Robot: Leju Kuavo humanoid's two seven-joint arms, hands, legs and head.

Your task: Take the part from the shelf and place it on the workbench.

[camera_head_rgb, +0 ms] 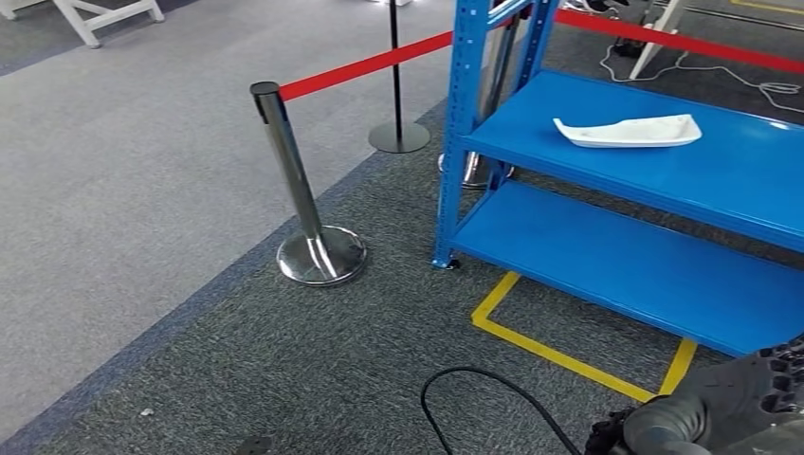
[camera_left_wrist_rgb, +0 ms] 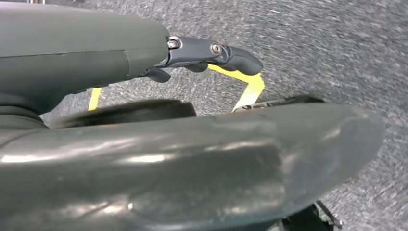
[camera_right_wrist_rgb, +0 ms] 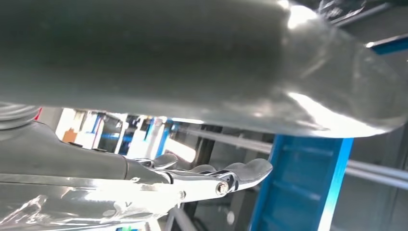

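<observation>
The part, a flat white moulded piece, lies on the middle board of the blue shelf at the right of the head view. My right hand is low at the bottom right corner, below the shelf's lowest board and well short of the part. In the right wrist view its fingers lie straight and apart with nothing in them, a blue shelf post beyond. My left hand hangs over the carpet, fingers stretched out and empty.
A chrome stanchion stands left of the shelf, a red belt running from it past a black-based post. Yellow floor tape marks a box before the shelf. A black cable loops on the carpet.
</observation>
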